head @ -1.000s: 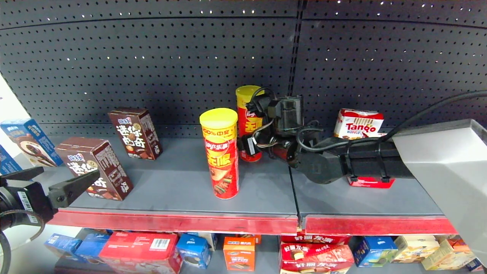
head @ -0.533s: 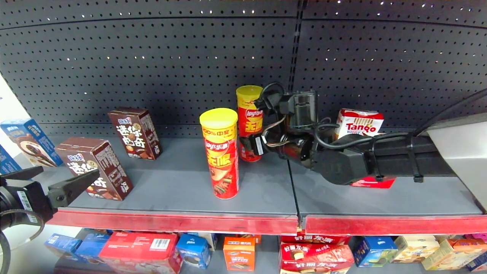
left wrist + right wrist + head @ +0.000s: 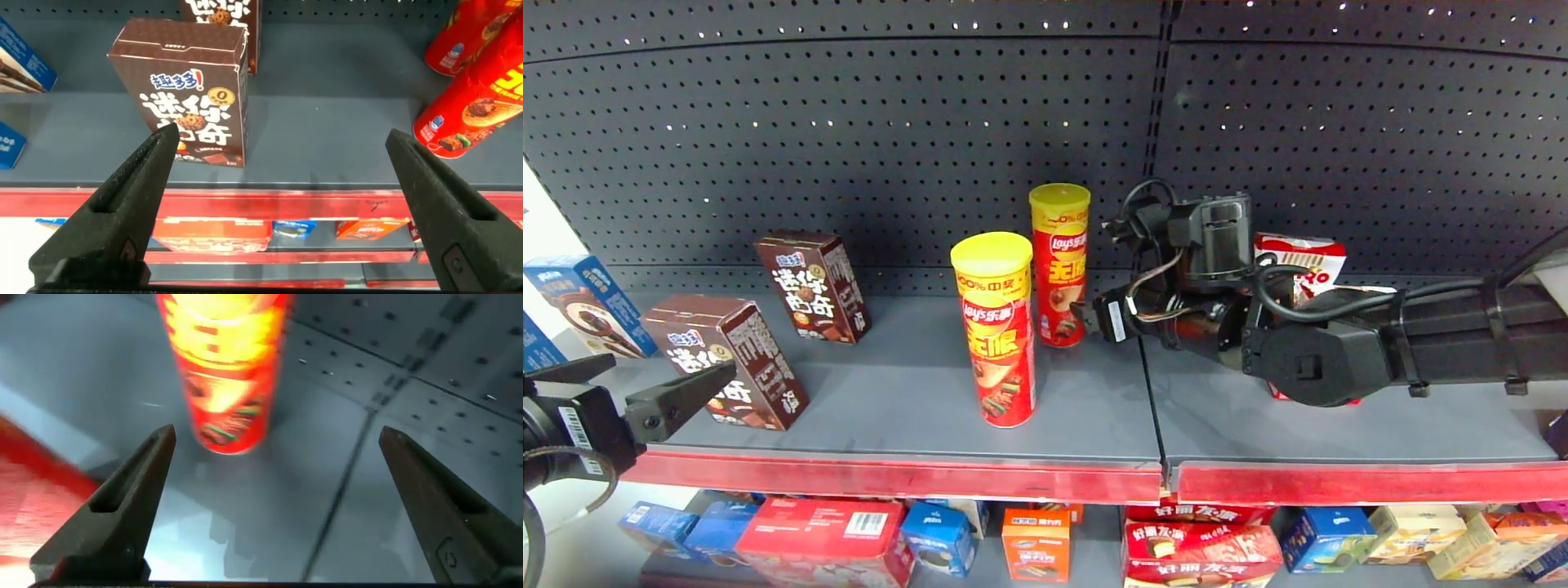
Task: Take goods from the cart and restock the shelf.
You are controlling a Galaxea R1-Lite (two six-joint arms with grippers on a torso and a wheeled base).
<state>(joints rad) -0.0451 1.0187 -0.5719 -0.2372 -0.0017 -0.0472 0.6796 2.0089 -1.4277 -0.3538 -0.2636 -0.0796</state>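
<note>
**Desk:** Where are the goods?

**Me:** Two tall chip cans stand upright on the grey metal shelf point(image 3: 890, 400). The front chip can point(image 3: 996, 327) is near the middle. The rear chip can point(image 3: 1059, 261) is just behind it to the right, close to the back. Both are red round tubes with yellow lids.

**Desk:** And your grippers?

**Me:** My right gripper point(image 3: 278, 441) hangs over the shelf just right of the rear chip can, jaws spread wide with nothing between them. Its wrist camera shows a red can point(image 3: 225, 376) ahead of the fingertips, washed out by glare. I cannot tell which of the two it is. My left gripper point(image 3: 282, 139) sits off the near left edge of the shelf, jaws wide and empty too. Its black wedge-shaped fingers point(image 3: 131, 196) point at the shelf.

**Desk:** What's around you?

**Me:** On the left are two brown cookie boxes, both upright. The near brown box point(image 3: 727, 359) stands by the red price strip point(image 3: 890, 478), straight ahead of my left gripper. The far brown box point(image 3: 813, 282) stands near the perforated back panel point(image 3: 849, 122). A blue box point(image 3: 584, 302) is at the far left. Behind my right arm is a red and white wafer box point(image 3: 1298, 257), partly hidden by the wrist and cables. A seam point(image 3: 1153, 408) splits the shelf right of the cans. The lower shelf holds flat cartons point(image 3: 825, 531) in red, blue and orange.
</note>
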